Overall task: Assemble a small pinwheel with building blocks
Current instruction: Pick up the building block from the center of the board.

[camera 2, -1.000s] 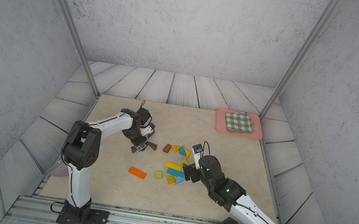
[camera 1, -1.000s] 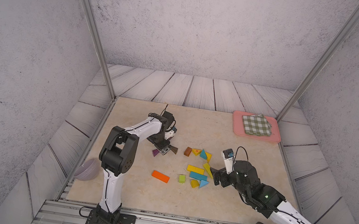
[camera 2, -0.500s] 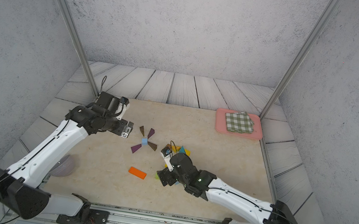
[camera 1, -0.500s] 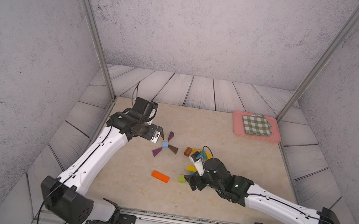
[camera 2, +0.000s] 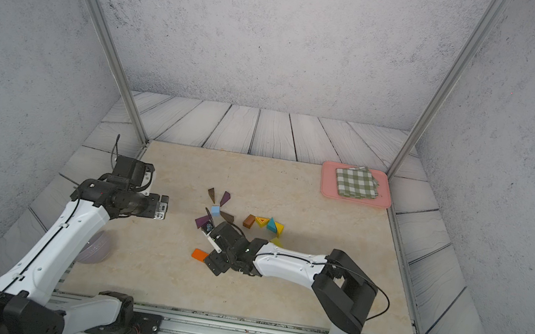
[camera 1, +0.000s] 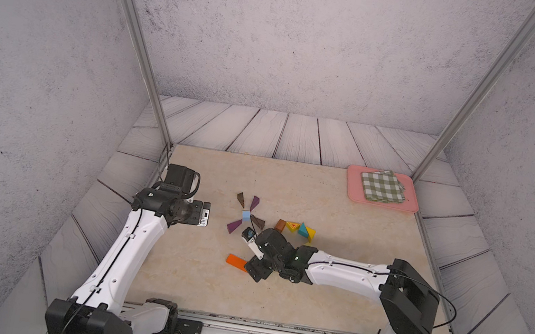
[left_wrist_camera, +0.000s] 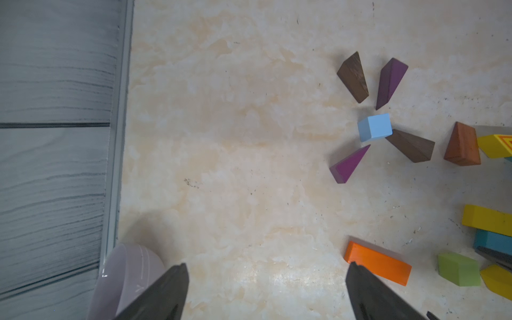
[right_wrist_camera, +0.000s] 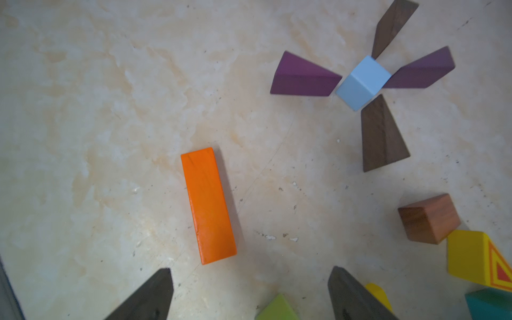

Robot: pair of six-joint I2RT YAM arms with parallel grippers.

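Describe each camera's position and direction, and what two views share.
Top views: high behind both arms, which show, facing down at the table.
Left wrist: behind the visible left hand, facing down at the light-blue cube.
Right wrist: behind the visible right hand, facing down at the orange bar.
Shared by both wrist views: cube, bar.

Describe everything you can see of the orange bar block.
The orange bar is a long rectangular block, painted wood by its look, with faint dark streaks on its top face. It lies flat on the beige table, and nothing else touches it. In the right wrist view, one short end sits just ahead of the gap in the open right gripper, which does not hold it.
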